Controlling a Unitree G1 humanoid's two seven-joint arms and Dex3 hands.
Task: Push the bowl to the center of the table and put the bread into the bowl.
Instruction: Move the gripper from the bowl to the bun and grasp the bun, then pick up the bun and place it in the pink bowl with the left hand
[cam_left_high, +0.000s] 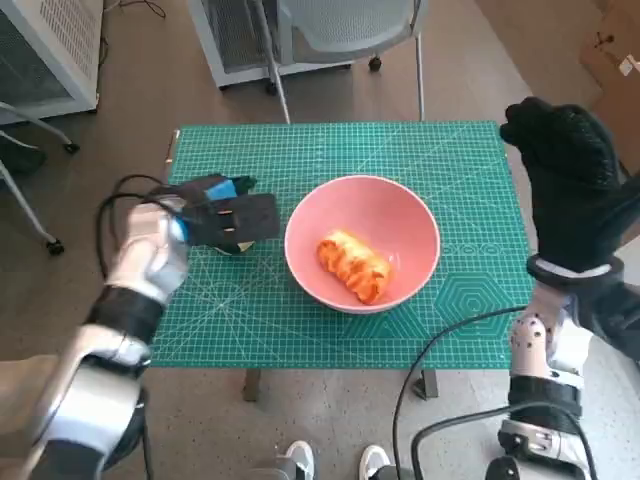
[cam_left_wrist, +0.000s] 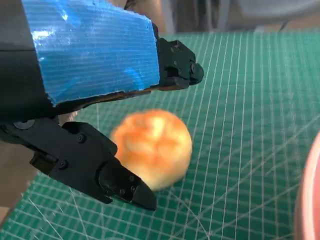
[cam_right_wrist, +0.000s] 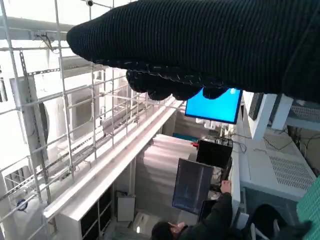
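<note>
The pink bowl stands near the middle of the green mat, and a twisted orange bread lies inside it. My left hand hovers over the mat just left of the bowl. In the left wrist view a round golden bun lies on the mat between that hand's spread black fingers, which do not plainly touch it; the bowl's rim shows at the edge. My gloved right hand is raised off the table's right edge and holds nothing.
A grey chair stands behind the table and a white cabinet at the far left. Cables hang by my right forearm. Shoes show under the front edge. The right wrist view shows a seated person and monitors.
</note>
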